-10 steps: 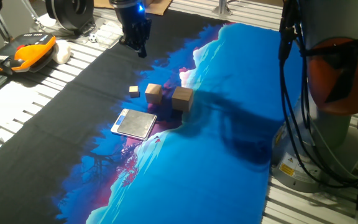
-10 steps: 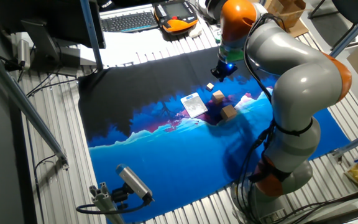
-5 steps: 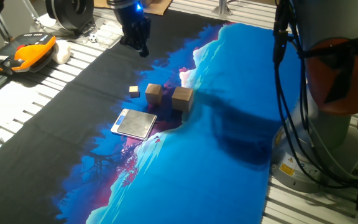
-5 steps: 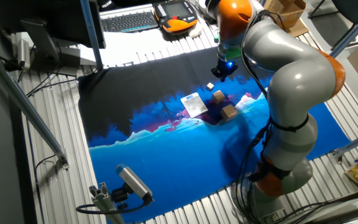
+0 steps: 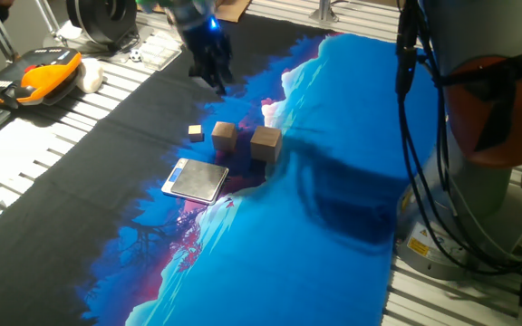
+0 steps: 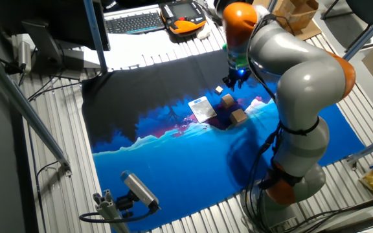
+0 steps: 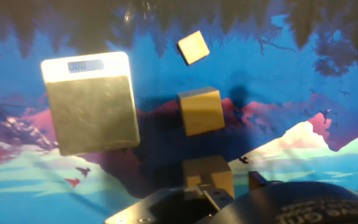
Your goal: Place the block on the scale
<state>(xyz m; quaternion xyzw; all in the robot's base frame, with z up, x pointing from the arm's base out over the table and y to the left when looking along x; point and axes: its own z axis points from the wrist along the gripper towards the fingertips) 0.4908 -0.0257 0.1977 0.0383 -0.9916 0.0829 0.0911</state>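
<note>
**Inspector A:** Position of the task items, please.

**Inspector B:** The block (image 5: 265, 142) sits on the table (image 5: 333, 226), on the blue and magenta part of the printed mat (image 5: 270, 263). It is the largest of three wooden cubes. The scale (image 5: 195, 180) lies flat just beside it, toward the near-left in one fixed view, apart from it and with nothing on its metal plate. The other fixed view confirms this: block (image 6: 238, 116) and scale (image 6: 202, 109) are close neighbours, not touching.

**Inspector A:** The other cubes?

**Inspector B:** The medium cube (image 5: 224, 134) stands just beside the block, a small gap between them. The tiny cube (image 5: 195, 132) lies a little further along the same line, on the blue part of the mat. In the hand view the three run in a column: tiny cube (image 7: 193, 47) at top, medium cube (image 7: 200, 111) in the middle, block (image 7: 208, 175) lowest and partly cut off by the hand's own housing. The scale (image 7: 91, 102) fills the left, display strip uppermost.

**Inspector A:** The gripper?

**Inspector B:** The gripper (image 5: 211, 71) hangs in the air above the dark part of the mat, beyond the cubes and well apart from the block, holding nothing. It appears blurred in that view. In the other fixed view it (image 6: 233, 79) is small and dark. Whether the jaws stand wide or narrow, I cannot tell.
</note>
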